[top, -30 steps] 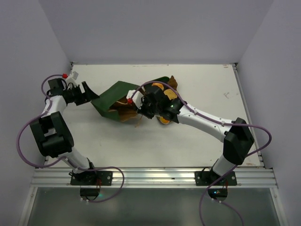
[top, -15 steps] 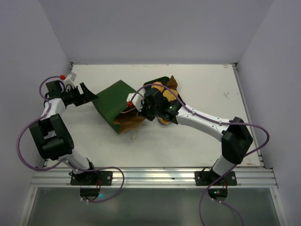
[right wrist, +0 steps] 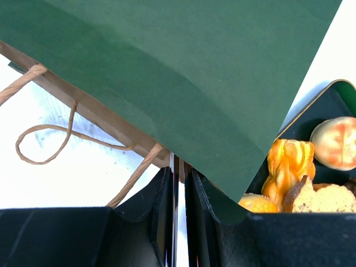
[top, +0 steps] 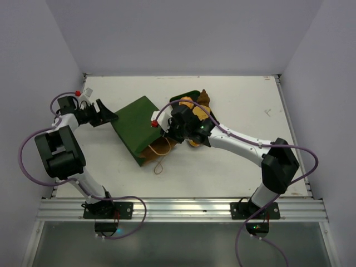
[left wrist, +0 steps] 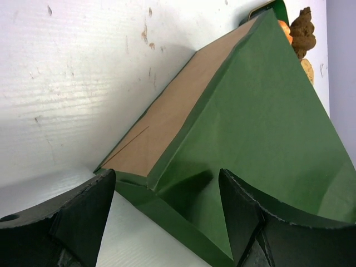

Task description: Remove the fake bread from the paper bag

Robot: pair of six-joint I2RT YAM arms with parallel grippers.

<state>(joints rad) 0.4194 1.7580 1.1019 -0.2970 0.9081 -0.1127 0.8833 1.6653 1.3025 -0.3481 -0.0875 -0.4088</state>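
The paper bag [top: 139, 127] lies on its side on the table, dark green, with its mouth toward the near side and a tan cord handle [top: 159, 165] on the table. My right gripper [top: 167, 132] is shut on the bag's brown rim [right wrist: 167, 157] at the mouth. My left gripper [top: 109, 117] is open, its jaws straddling the bag's bottom corner [left wrist: 183, 183] without closing on it. Fake bread [top: 188, 103] sits behind the bag: a twisted roll [right wrist: 286, 162], a round bun [right wrist: 334, 142] and a dark brown piece [left wrist: 303, 30]. The bag's inside shows at the mouth.
The pastries rest in a flat dark green tray [right wrist: 325, 108] just right of the bag's mouth, under my right arm. A loose handle loop [right wrist: 44, 139] lies on the white table. Side walls stand close on the left and right.
The bag has gone from tilted up with its brown inside showing to lying flatter on the table, mouth swung toward the near side. Both grippers shifted slightly with it.
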